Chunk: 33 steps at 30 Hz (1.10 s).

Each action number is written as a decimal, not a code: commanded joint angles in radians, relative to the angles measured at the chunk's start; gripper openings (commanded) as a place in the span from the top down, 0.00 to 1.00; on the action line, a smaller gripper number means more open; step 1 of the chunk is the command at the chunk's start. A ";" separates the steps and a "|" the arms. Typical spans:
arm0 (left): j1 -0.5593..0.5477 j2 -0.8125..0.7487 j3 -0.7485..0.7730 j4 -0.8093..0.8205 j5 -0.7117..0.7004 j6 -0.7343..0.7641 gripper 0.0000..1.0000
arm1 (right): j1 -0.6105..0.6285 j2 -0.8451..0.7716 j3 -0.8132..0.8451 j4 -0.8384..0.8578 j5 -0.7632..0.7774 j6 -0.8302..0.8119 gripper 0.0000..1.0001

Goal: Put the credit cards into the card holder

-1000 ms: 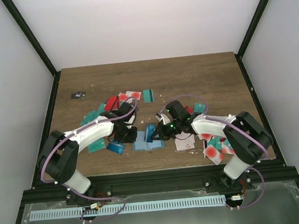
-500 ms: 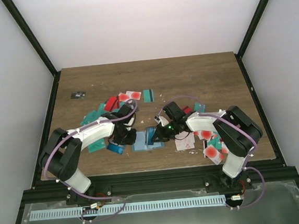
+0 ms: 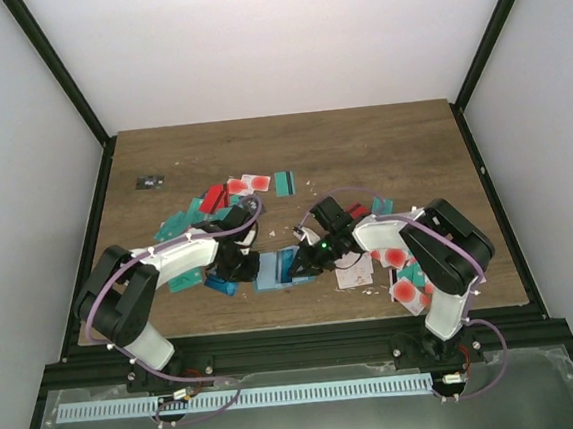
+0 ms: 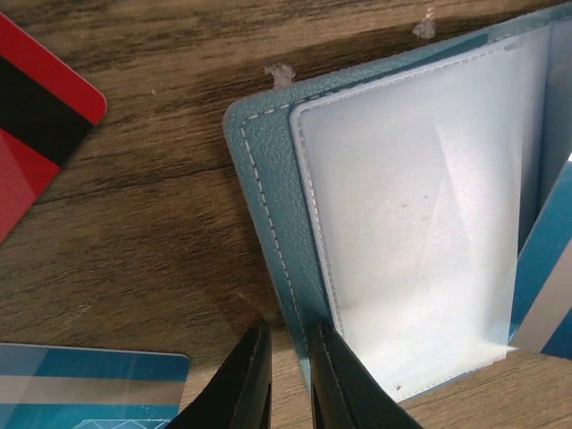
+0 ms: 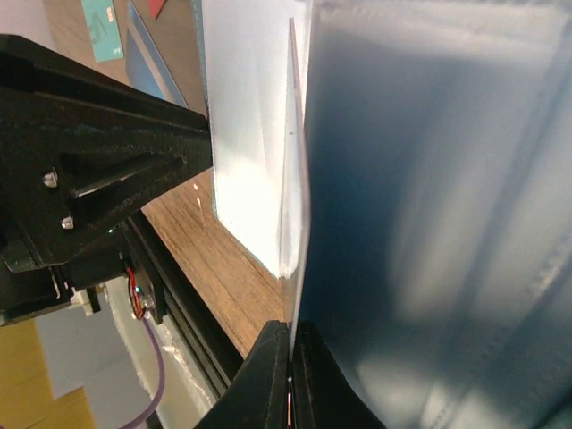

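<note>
The teal-blue card holder (image 3: 275, 273) lies open on the table near the front, pale pockets up (image 4: 411, 223). My left gripper (image 3: 243, 266) is slightly open at its left cover edge (image 4: 288, 357). My right gripper (image 3: 303, 261) is shut on a thin blue card (image 5: 302, 232), seen edge-on and standing against the holder's pale inside (image 5: 246, 134). Loose credit cards lie around: a teal group (image 3: 182, 227) at the left, red and white ones (image 3: 249, 184) behind, and a pile (image 3: 413, 279) at the right.
A red card with a black stripe (image 4: 36, 134) and a teal-blue card (image 4: 89, 389) lie left of the holder. A white card (image 3: 355, 274) lies under my right arm. A small dark object (image 3: 149, 182) sits at the far left. My left gripper's black body (image 5: 98, 170) is close by.
My right gripper has moved down with the blue card, from above the holder's right half to its inside. My left gripper has moved down to the holder's edge.
</note>
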 commanded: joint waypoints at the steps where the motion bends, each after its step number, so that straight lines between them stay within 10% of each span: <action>1: 0.003 0.012 -0.038 0.043 0.022 -0.006 0.85 | -0.003 0.045 0.023 0.010 -0.083 0.005 0.99; 33: 0.004 -0.037 -0.111 0.103 0.094 -0.049 0.85 | 0.028 0.244 0.220 -0.126 -0.175 -0.046 0.99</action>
